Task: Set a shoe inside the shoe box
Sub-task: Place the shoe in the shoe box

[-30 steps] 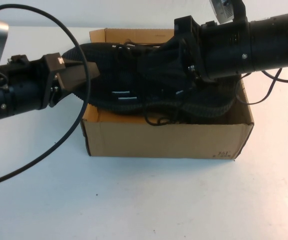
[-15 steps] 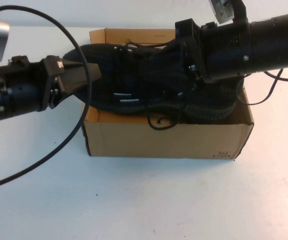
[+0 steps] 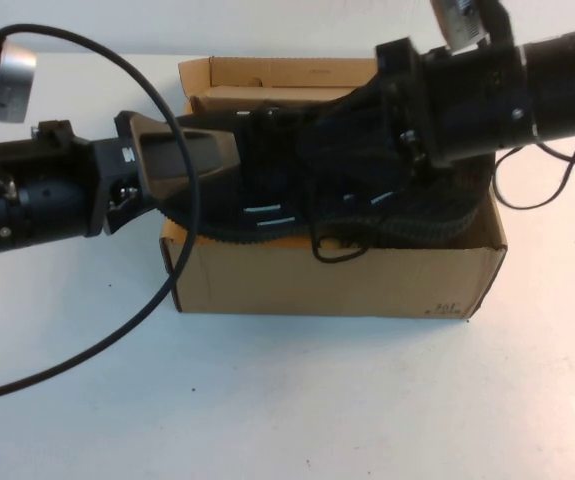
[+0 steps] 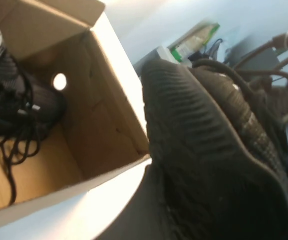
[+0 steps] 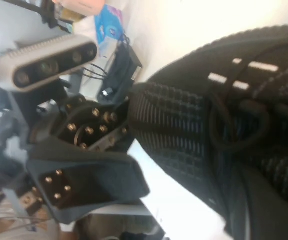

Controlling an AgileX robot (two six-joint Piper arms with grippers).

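Note:
The brown shoe box (image 3: 337, 280) stands open in the middle of the table. A black knit shoe (image 3: 287, 195) with white dashes lies lengthwise over its opening, its sole edge at the front wall's top. My left gripper (image 3: 217, 152) comes in from the left and is wide open over the shoe's left end. That shoe fills the left wrist view (image 4: 199, 150) beside the box wall (image 4: 103, 115). My right gripper (image 3: 362, 140) reaches in from the right and is shut on the shoe's middle, its fingertips hidden in the knit. The right wrist view shows the shoe's laces (image 5: 234, 120).
A second identical shoe (image 4: 13, 105) with a white label lies inside the box. The box's flap lid (image 3: 267, 70) stands up at the back. A black cable (image 3: 172, 270) loops from my left arm down past the box's left front corner. White table lies all round.
The left gripper has moved right, further over the shoe's left end. The shoe and right gripper have shifted a little to the right.

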